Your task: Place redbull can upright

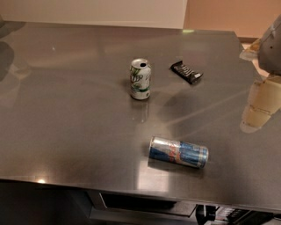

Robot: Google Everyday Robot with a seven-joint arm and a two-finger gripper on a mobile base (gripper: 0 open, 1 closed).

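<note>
1. Grey metal table (66, 132), glossy, with its front edge nearest the camera. Dark space beneath it.
2. Redbull can (178, 152) is down on its side near the front edge, right of centre. Its long axis runs roughly 9 to 3 o'clock, with the silver end toward 9 and the blue-and-silver body with the red logo facing up. Nothing touches it.
3. Gripper (257, 110) is at the right edge of the view, partly cut off: cream-coloured lower parts under a grey housing, hanging over the table's right side. It is open. It holds nothing visible.
4. From the gripper, the redbull can lies at about 8 o'clock, well apart, with bare table between them. From the can, the gripper sits at about 2 o'clock.
5. Soda can (140, 79), white and green, stands upright farther back, at about 11 o'clock from the redbull can, with its opened top showing.
6. Dark snack-bar wrapper (186, 72) lies flat near the soda can, at its 3 o'clock, not touching it.
7. Pale wall (96, 11) runs behind the table's far edge.
</note>
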